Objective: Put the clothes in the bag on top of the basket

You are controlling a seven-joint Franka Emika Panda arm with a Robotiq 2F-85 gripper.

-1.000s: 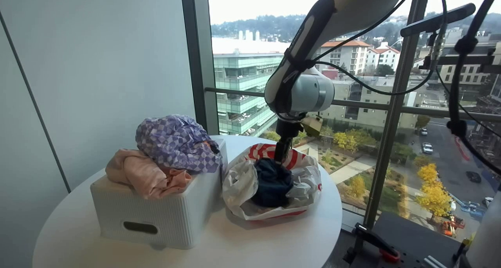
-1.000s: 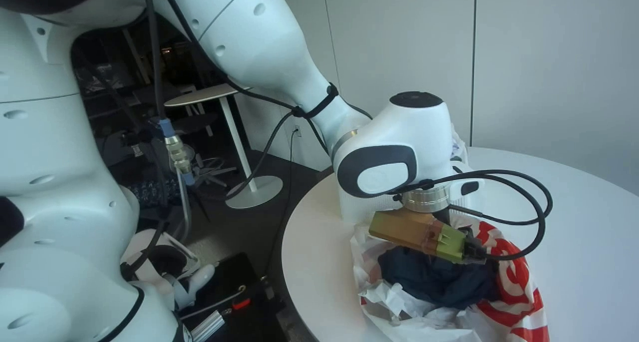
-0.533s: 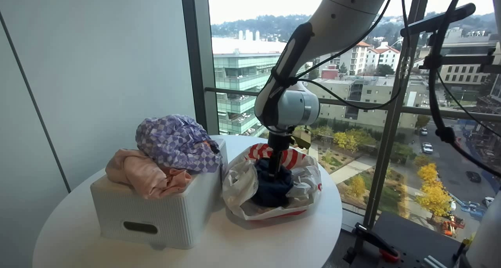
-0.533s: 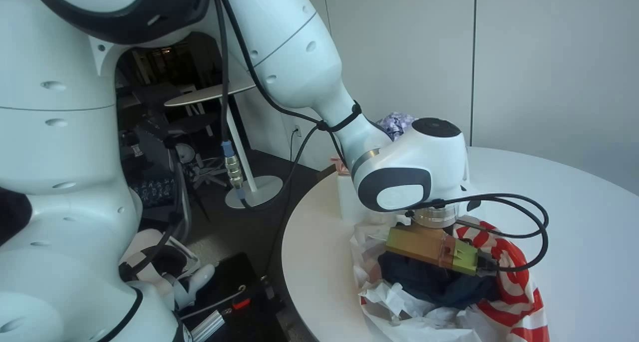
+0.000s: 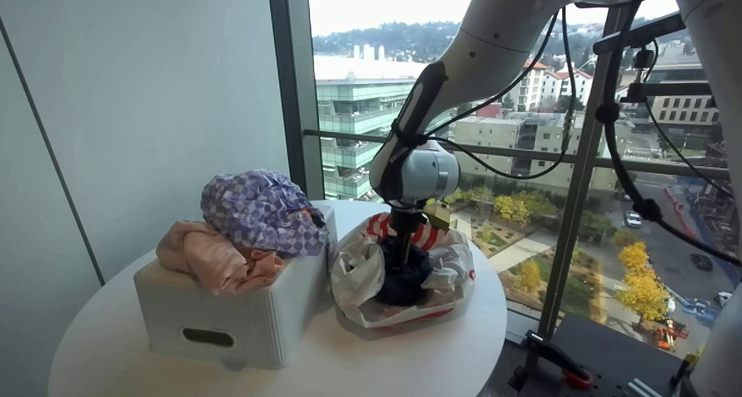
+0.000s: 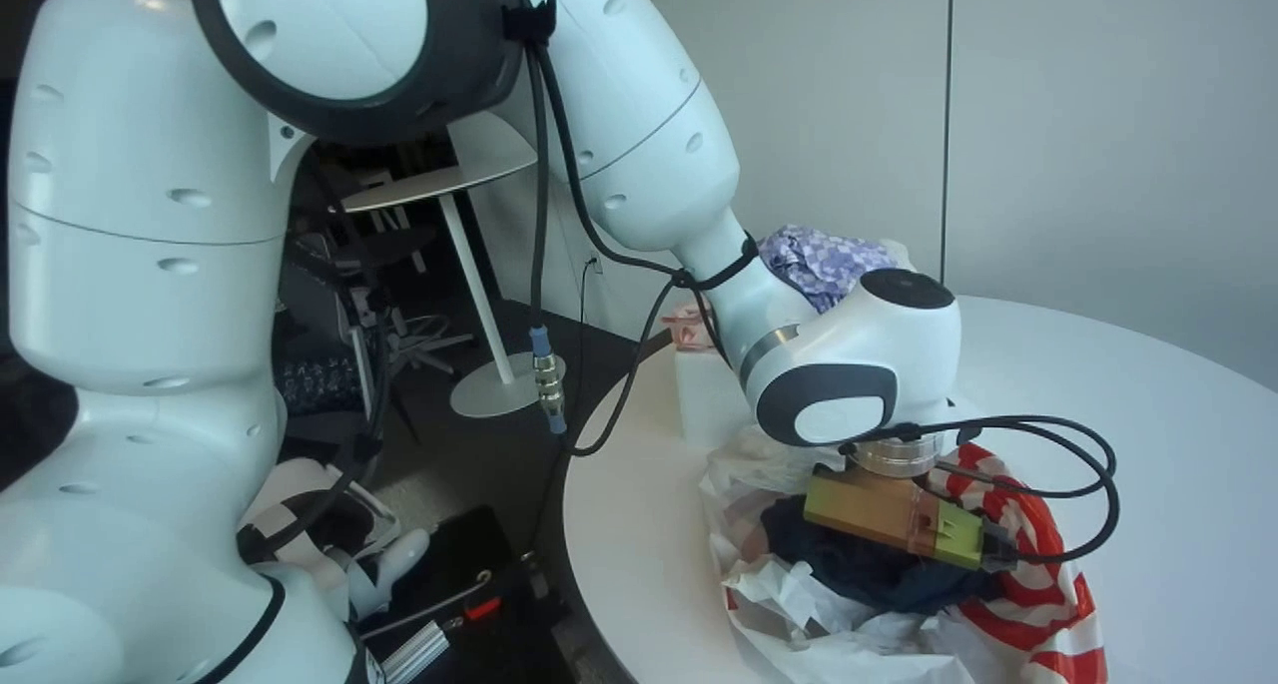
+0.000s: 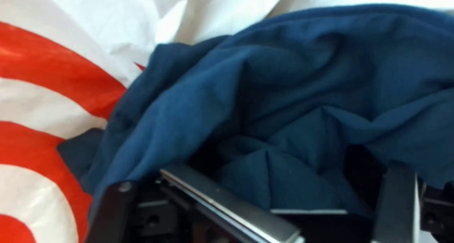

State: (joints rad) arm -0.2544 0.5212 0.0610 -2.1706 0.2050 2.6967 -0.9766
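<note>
Wrist view | jaws apart, navy cloth [image 7: 283, 108] between | in an exterior view, bag [image 5: 356, 281] around jaws | basket [image 5: 243, 316] beside them, bearing peach cloth [image 5: 214, 258] and checked cloth [image 5: 264, 211]

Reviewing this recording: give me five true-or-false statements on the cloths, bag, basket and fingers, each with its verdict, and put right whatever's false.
1. The purple checkered cloth and the peach cloth lie on the white basket. True.
2. The dark blue cloth is inside the plastic bag. True.
3. The plastic bag stands on top of the white basket. False: it rests on the white table, beside the basket.
4. In the wrist view, the fingers stand apart. True.
5. The peach cloth is checkered. False: it looks plain.
</note>
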